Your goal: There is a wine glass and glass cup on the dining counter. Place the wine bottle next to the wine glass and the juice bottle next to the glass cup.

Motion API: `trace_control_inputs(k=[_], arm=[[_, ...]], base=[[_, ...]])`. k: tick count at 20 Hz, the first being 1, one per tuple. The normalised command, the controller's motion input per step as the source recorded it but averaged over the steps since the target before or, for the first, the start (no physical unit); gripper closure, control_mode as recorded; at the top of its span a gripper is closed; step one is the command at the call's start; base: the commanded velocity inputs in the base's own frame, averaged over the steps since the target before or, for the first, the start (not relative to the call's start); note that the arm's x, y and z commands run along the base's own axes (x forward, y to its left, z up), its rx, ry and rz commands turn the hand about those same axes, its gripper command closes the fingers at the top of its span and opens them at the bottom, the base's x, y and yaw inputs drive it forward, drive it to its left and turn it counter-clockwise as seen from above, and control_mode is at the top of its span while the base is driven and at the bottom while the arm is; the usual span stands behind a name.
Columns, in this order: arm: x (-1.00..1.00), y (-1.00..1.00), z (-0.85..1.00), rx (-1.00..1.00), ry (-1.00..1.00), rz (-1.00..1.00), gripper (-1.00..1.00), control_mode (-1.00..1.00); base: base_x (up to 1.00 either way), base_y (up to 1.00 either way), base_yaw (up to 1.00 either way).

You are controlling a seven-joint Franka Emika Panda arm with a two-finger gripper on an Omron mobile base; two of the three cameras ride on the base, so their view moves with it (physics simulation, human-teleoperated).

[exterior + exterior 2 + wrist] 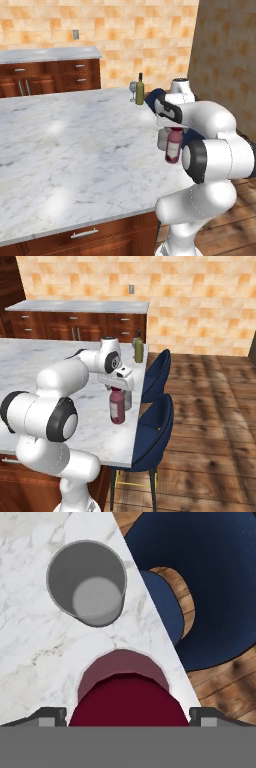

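The gripper (118,387) is clenched on the maroon cap of the juice bottle (117,407), which stands upright on the dining counter (75,145) near its right edge. Seen from the hand, the fingers (50,716) flank the bottle top on both sides. The glass cup (86,583) stands just beside the bottle, slightly farther along the same edge. At the far right corner of the counter the wine bottle (140,89) stands close beside the wine glass (133,90). Blue stools (156,421) sit along the right side
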Motion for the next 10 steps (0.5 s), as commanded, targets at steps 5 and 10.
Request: trace_control_inputs(k=[5,10], arm=[[0.00,0.00,0.07,0.00,0.00,0.01,-1.00,-1.00],[0.00,0.00,0.12,0.00,0.00,0.00,-1.00,-1.00]], base=[[0.00,0.00,0.00],[0.00,0.00,0.00]])
